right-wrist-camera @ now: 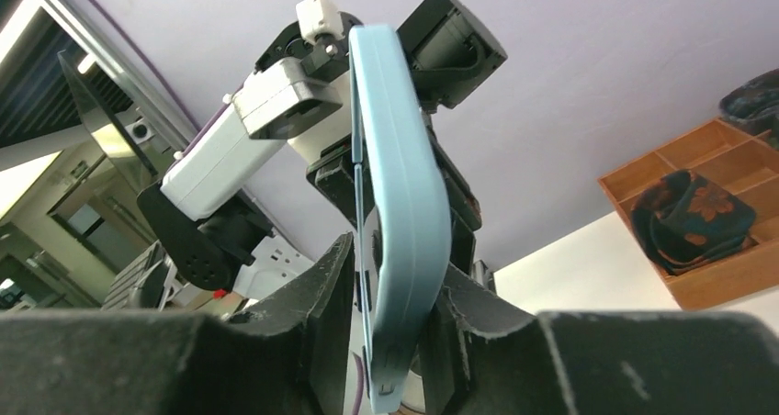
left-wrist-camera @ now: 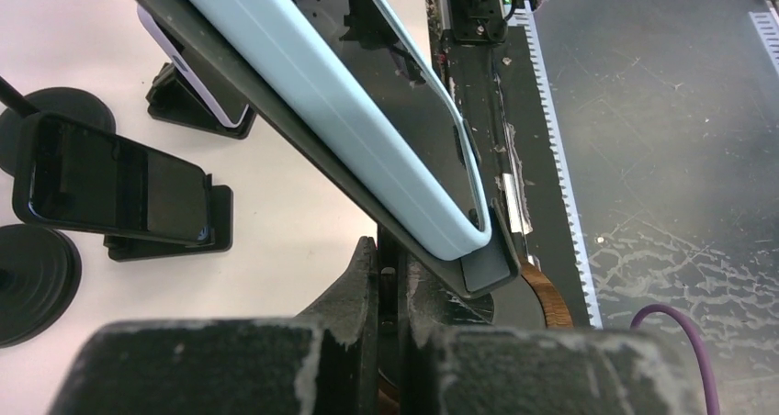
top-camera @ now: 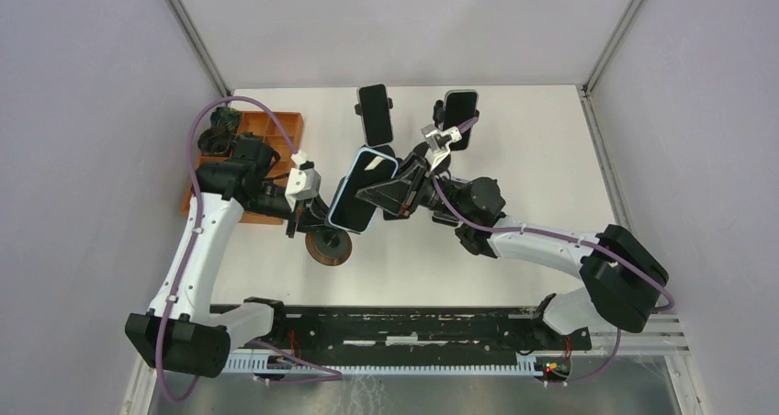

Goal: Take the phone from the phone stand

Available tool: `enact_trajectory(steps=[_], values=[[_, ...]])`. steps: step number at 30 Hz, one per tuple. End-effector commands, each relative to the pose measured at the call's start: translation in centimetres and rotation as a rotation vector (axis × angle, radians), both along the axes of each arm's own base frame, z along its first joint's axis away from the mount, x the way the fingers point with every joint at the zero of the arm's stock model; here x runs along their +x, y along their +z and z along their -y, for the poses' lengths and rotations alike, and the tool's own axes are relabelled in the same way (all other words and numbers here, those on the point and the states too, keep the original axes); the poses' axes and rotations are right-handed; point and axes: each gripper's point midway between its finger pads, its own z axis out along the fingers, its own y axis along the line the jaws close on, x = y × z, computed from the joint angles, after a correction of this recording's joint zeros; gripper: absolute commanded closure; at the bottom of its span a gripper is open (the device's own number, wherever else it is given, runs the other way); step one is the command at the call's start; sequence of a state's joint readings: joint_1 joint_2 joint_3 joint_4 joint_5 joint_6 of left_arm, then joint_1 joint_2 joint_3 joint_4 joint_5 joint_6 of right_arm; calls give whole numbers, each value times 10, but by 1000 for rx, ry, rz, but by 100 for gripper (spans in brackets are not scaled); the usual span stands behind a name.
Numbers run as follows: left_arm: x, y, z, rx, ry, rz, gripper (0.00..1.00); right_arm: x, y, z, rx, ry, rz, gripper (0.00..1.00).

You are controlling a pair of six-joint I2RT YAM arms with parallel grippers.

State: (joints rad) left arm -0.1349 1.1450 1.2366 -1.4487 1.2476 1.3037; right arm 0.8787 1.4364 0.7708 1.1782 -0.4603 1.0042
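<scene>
White surface [top-camera: 514, 158] carries everything: a wooden tray [top-camera: 276, 126] of compartments at the far left, two other phones [top-camera: 375, 112] propped on their own stands at the back, and near the middle the phone [top-camera: 363, 190] in a pale blue case. It lies tilted in the dark cradle of the phone stand [top-camera: 328, 247], raised above the surface, with its lower end caught behind the cradle's bottom lip [left-wrist-camera: 478, 268].

The left pincer [left-wrist-camera: 390, 261] is fully closed under the cradle, apparently clamped on the stand's thin dark neck just above its round wooden base [left-wrist-camera: 547, 296]. The right pincer [right-wrist-camera: 397, 273] straddles the phone's free edge, one finger on the screen side and one on the back. The right wrist view does not show whether the pads press or merely flank it, so I cannot tell if it has a hold.

The phone looks like a stiff, fairly light slab. Its glass face is probably slick and easily damaged, while the matte case should give friction. The best hold seems to be across its thickness near the cased edge, firm but not crushing. It likely needs sliding up along the cradle to clear the lip before coming away, with the stand held steady
</scene>
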Motion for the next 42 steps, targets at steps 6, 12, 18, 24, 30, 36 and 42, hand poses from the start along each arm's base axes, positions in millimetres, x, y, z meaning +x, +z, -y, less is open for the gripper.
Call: enact_trajectory(steps=[6, 12, 18, 24, 30, 36, 42], values=[[-3, 4, 1, -28, -4, -6, 98, 3, 49, 24, 120, -94, 77, 75], [0, -6, -1, 4, 0, -25, 98, 9, 66, 47, 151, -156, 98, 73], [3, -7, -1, 6, 1, -34, 98, 7, 66, 50, 158, -145, 87, 73], [6, -20, -5, 51, 17, -41, 98, 8, 83, 65, 202, -158, 99, 78], [23, -31, -11, 104, 82, -13, 98, 5, 91, 68, 168, -144, 113, 78], [43, -33, -15, 135, 143, 20, 98, -1, 84, 74, 174, -124, 92, 76], [44, -36, -16, 139, 155, -6, 98, 1, 83, 73, 191, -103, 53, 74]])
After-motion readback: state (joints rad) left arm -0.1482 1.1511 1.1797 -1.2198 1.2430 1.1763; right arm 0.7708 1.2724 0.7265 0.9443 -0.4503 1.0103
